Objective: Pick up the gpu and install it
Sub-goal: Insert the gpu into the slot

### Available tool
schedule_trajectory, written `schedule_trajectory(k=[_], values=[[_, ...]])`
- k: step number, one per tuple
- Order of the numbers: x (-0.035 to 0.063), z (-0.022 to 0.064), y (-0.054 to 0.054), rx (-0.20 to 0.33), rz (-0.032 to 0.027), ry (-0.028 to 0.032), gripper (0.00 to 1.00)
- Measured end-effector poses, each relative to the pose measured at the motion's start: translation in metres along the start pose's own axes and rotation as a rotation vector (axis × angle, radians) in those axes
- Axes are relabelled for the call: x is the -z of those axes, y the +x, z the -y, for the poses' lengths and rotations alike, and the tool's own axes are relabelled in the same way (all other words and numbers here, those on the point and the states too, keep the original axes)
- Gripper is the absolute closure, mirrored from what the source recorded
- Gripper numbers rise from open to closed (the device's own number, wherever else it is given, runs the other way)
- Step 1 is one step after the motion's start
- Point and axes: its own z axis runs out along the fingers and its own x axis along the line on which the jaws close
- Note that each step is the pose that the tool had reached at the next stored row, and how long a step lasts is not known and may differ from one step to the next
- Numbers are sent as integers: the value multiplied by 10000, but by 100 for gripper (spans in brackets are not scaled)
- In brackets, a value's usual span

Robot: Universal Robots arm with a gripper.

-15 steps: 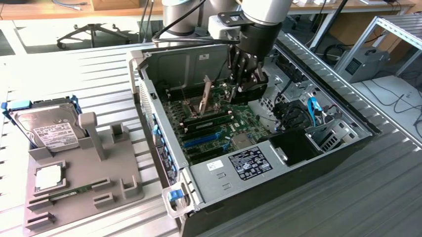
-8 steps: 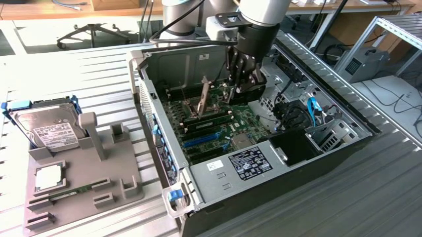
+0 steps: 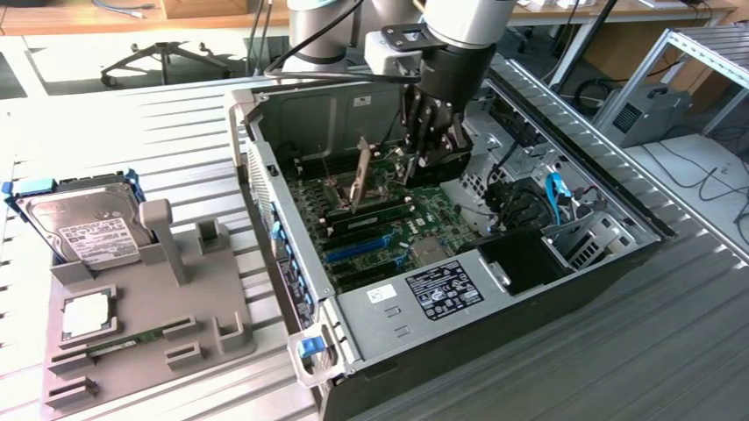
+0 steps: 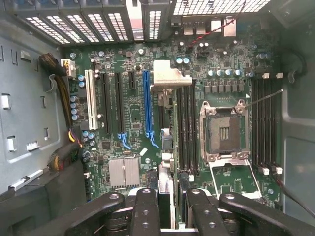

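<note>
In the wrist view the gpu (image 4: 166,147) shows edge-on as a thin card running from between my fingers (image 4: 147,211) up to its silver end bracket (image 4: 170,78). My gripper (image 4: 172,209) is shut on the card's near end. The card hangs above the motherboard (image 4: 133,128), just beside the long blue slot (image 4: 146,103) and parallel to it. In the exterior view my gripper (image 3: 427,153) reaches down into the open computer case (image 3: 252,149), over the far part of the board.
The case walls enclose the gripper on all sides. Memory slots (image 4: 187,128) and an open CPU socket (image 4: 224,130) lie next to the card. Cable bundles (image 4: 64,93) hug one wall. Outside the case, a grey fixture (image 3: 140,324) holds a hard drive (image 3: 88,228).
</note>
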Motion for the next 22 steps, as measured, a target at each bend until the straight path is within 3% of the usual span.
schedule_trajectory(k=[22], values=[[-30, -10, 61, 47, -1, -1, 73]])
